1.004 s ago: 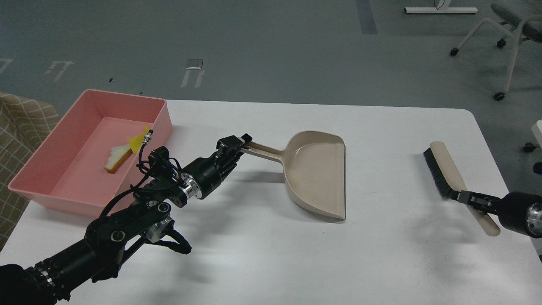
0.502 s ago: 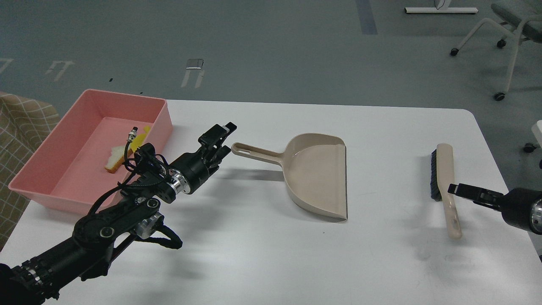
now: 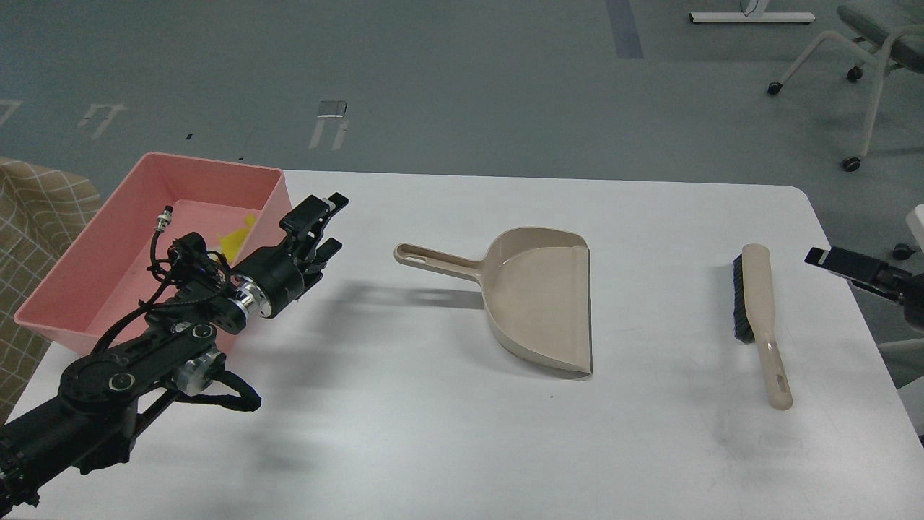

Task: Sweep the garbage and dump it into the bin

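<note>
Two grippers, nothing in either of them right now. Left gripper (image 3: 321, 224) has its fingers spread apart and empty, hanging just beside the near-right wall of the bin (image 3: 108, 245), which sits at the far-left corner of the table (image 3: 433, 433). Right gripper (image 3: 841, 261) pokes in at the right edge; it clearly isn't holding anything, but it's end-on and dark, so I can't tell if the fingers are apart or together.

Garbage-wise, the yellow scrap (image 3: 237, 237) lies inside the bin; the left arm blocks the spot where a whitish scrap might be, so no call on that one. The tabletop shows no loose bits that I can make out, so I'd guess the dumping is done.

Dustpan (image 3: 538, 303) lies flat mid-table with its handle toward the left edge, well apart from the left gripper. Brush (image 3: 758, 318) lies near the right edge, handle toward the near edge.

What could go wrong from here: the left wrist and its dangling cable hang right over the bin wall, so a careless pull could snag the rim and drag or tip the tray off the corner. On the right, a swing inward could knock the brush off the edge.
</note>
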Tool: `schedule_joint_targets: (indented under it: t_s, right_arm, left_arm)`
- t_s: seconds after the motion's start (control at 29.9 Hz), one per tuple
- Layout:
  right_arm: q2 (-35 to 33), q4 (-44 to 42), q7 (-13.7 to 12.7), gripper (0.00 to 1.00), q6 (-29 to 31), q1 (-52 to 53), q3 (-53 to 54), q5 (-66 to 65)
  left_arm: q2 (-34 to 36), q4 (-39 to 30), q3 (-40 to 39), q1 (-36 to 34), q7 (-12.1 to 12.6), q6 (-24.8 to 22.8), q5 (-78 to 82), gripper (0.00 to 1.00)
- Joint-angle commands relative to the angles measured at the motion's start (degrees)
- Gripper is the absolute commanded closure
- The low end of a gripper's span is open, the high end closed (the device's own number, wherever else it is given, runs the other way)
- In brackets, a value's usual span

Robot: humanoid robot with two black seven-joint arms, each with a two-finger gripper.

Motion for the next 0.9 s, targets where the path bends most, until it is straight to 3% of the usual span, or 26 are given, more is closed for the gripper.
schedule_joint_targets:
  t_s: [0.0,0.23,0.4,0.6,0.77,0.87]
  right_arm:
    - [0.6,-0.1,-0.4,0.0,0.0,0.3,7.3,3.9]
    - [1.3,-1.0,-0.4,0.0,-1.0,4.2,17.9,19.8]
    - [5.6,-4.5,-0.1,0.0,-2.1,11.4,22.7,23.2]
    - [10.3,-9.1,-0.5,0.0,-2.2,16.1,25.2,23.9]
    - [25.2,-12.3,-0.2,0.0,-3.8,16.6,26.4,31.3]
    - [30.6,-12.9,-0.1,0.04,-5.0,16.6,26.7,33.0]
  left_arm:
    - [0.7,-2.6,-2.4,-1.0,-0.4,0.0,-7.7,0.02]
    - [0.6,-6.2,-11.6,-3.1,-0.4,0.0,-10.7,0.02]
    - [0.4,-3.9,-17.6,-5.5,0.4,-0.1,-11.0,0.02]
    - [-0.1,1.2,-23.6,-7.6,1.2,-5.0,-15.0,0.02]
    - [0.3,2.4,-27.7,-6.9,1.2,-6.9,-23.3,0.02]
    - [0.3,3.9,-27.9,-7.0,1.1,-11.3,-23.8,0.02]
